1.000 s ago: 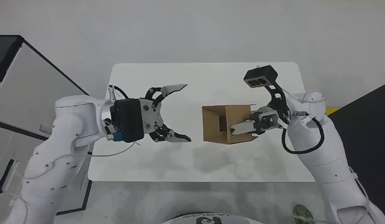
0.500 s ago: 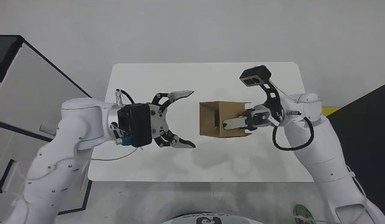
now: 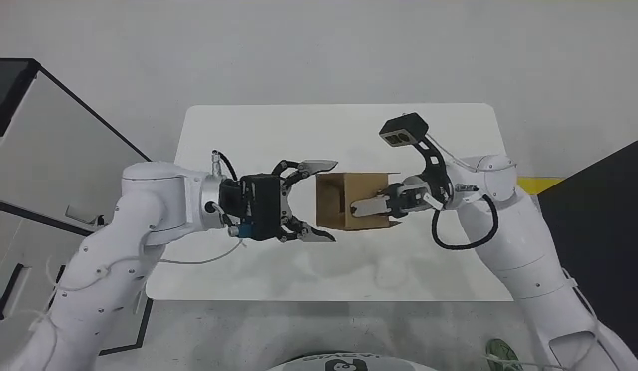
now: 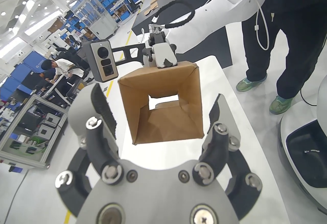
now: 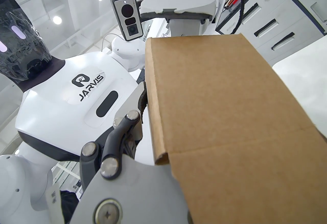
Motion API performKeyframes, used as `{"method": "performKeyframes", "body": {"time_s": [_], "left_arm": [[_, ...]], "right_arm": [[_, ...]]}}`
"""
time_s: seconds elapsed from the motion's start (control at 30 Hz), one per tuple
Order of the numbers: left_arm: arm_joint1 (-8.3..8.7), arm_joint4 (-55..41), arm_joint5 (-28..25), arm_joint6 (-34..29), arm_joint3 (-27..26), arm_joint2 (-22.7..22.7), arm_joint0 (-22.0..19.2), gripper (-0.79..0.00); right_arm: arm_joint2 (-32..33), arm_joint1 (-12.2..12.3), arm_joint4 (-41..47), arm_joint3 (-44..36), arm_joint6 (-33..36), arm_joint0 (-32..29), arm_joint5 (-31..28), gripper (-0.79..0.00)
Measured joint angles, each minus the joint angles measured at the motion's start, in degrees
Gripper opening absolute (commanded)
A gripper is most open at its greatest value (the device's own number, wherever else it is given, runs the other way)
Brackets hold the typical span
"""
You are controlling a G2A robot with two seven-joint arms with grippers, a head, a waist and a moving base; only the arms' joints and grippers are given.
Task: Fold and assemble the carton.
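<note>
Status: early-to-mid, by my read. The brown corrugated cardboard carton is opened into a square tube. It lies on its side over the middle of the white table, long axis running between the two arms. It looks lifted off the surface rather than resting on it, can't confirm. The right gripper is pinching one wall of the tube at the end away from the other arm. One finger lies flat on the outside of that panel, its mate presumably inside and mostly hidden. The left gripper is spread wide with nothing in it. It's lined up with the tube's open mouth, fingers either side of the opening and apart from the cardboard. Done: flat blank erected, four walls roughly square. Not done: neither end closed. Near mouth is fully open, and I can't make out flaps there. Far end looks partly narrowed from inside, but light shows through a gap in the middle, so not shut. The right wrist view shows a crease across the outer panel, with a flap beyond it lying in line, unfolded. Left to do, as I judge it: fold in the end flaps, tuck or lock them, set the box down. Risk: a single-wall pinch may let the tube rack when the left side pushes.
</note>
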Motion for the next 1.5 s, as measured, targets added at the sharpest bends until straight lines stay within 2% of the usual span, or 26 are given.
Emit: {"method": "performKeyframes", "body": {"time_s": [0.2, 0.33, 0.4, 0.43, 0.47, 0.5, 1.07, 1.1, 1.13, 1.27, 1.5], "left_arm": [[-0.06, -0.4, 0.2, -0.2, 0.2, 0.3, -0.1, -0.502], [-0.08, -0.7, 0.1, -0.4, 0.3, 0.3, -0.1, -0.489], [-0.07, -0.8, 0.0, -0.4, 0.3, 0.3, -0.1, -0.428], [-0.07, -0.9, -0.1, -0.5, 0.3, 0.2, -0.1, -0.268], [-0.06, -0.9, -0.2, -0.5, 0.3, 0.2, -0.1, -0.058], [-0.05, -1.0, -0.3, -0.5, 0.3, 0.1, -0.1, 0.000], [0.20, -2.8, -0.2, -0.5, 0.1, 0.4, 0.4, 0.000], [0.18, -2.8, 0.0, -0.7, 0.1, 0.5, 0.4, -0.015], [0.16, -2.8, 0.2, -1.1, 0.1, 0.6, 0.4, -0.095], [0.11, -2.9, 0.5, -2.1, 0.0, 1.0, 0.4, -0.234], [0.04, -3.7, 1.0, -3.3, 0.0, 1.3, 0.3, -0.348]], "right_arm": [[-0.1, 0.0, 0.0, -0.2, 0.0, -0.3, -0.4, -0.785], [-0.1, 0.0, -0.3, -0.3, -0.5, -0.4, -0.6, -0.785], [-0.1, 0.1, -0.4, -0.4, -0.6, -0.5, -0.7, -0.785], [-0.1, 0.1, -0.4, -0.4, -0.8, -0.5, -0.8, -0.785], [-0.1, 0.1, -0.5, -0.5, -0.9, -0.6, -0.9, -0.785], [0.0, 0.1, -0.5, -0.5, -1.0, -0.6, -1.0, -0.785], [0.8, 0.5, -6.4, -1.9, -4.9, -1.7, -0.5, -0.785], [0.8, 0.5, -6.9, -2.1, -5.2, -1.7, -0.3, -0.785], [0.7, 0.6, -7.4, -2.2, -5.5, -1.8, -0.1, -0.785], [0.6, 0.7, -8.8, -2.7, -6.4, -2.1, 0.8, -0.785], [0.7, 0.9, -9.0, -3.1, -6.8, -2.6, 1.0, -0.785]]}}
